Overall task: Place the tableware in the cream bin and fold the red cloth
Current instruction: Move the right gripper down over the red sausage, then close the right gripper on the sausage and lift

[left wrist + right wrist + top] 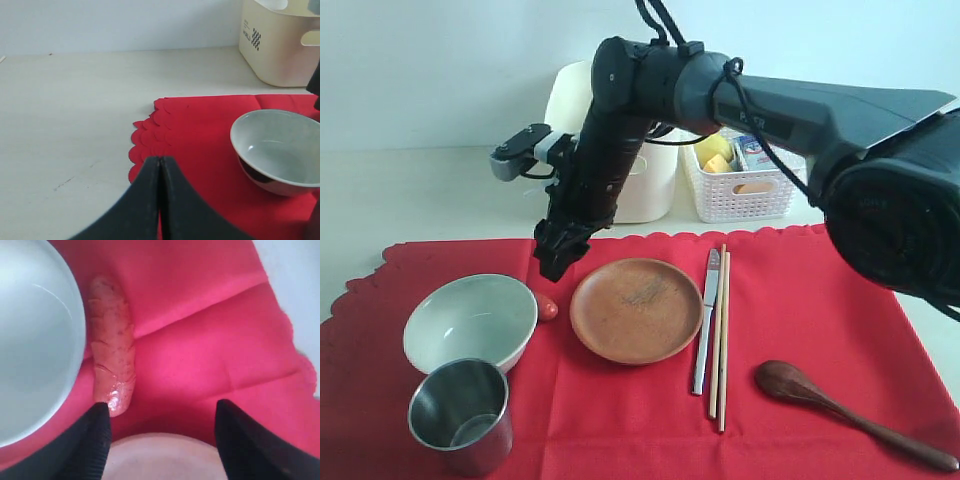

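Sitting on the red cloth, all six pieces of tableware are out in the open, so I'm judging that binning hasn't started and folding is blocked until the cloth is cleared.

- The bowl is sitting lower left, with the steel cup touching it just below.
- The plate is lying at centre.
- The knife and chopsticks are lying side by side just right of the plate.
- The spoon is lying lower right.
- The cream bin is standing upper centre, off the cloth and half hidden by the arm. The white lattice basket holding food is standing just to its right.
- A small reddish sausage-like item is lying in the gap between bowl and plate, against the bowl's rim in the right wrist view.

The right arm is reaching across from the right of the frame, with the forearm angling steeply down. The right tool is hanging over that gap with its jaws apart, gripping nothing. They are straddling the space just beside the sausage-like item, so it's probably lining up on that item. It could be going for the bowl rim instead; I can't tell which.

The left tool is out of the exterior view. Its wrist view is showing the fingers pressed together and empty, over the cloth's scalloped edge next to the bare tabletop. I'm reading it as parked.
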`<action>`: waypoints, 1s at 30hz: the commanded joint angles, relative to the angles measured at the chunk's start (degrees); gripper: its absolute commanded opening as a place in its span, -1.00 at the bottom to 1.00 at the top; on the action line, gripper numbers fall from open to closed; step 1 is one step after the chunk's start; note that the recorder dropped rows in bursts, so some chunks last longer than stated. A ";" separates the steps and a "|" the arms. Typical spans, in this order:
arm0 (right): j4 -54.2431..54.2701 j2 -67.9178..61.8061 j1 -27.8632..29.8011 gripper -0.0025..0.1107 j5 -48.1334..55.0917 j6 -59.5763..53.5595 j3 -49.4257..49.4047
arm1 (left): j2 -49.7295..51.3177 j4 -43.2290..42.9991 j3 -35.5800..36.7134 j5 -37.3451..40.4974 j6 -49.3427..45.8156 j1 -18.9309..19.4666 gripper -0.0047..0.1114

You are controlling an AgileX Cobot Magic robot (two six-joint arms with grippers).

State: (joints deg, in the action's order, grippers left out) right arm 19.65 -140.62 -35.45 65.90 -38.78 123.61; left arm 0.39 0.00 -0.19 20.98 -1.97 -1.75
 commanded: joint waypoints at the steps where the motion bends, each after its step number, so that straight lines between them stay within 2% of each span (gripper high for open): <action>1: -0.26 -0.78 -0.94 0.07 -0.06 -0.57 -0.05 | -0.39 0.66 0.19 -0.45 0.01 0.00 -0.92; 22: 1.75 -4.19 -3.18 0.03 -0.57 -0.18 -0.05 | -0.39 0.66 0.19 -0.45 0.01 0.00 -0.92; 25: 1.64 -4.19 -3.18 -0.17 -1.31 0.51 -0.05 | -0.39 0.66 0.19 -0.45 0.01 0.00 -0.92; 30: 1.36 -4.19 -3.18 -0.77 -1.15 1.15 -0.05 | -0.39 0.66 0.19 -0.45 0.01 0.00 -0.92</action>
State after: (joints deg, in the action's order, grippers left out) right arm 21.01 -144.99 -38.38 65.14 -38.13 123.61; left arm 0.39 0.00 -0.19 20.98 -1.97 -1.75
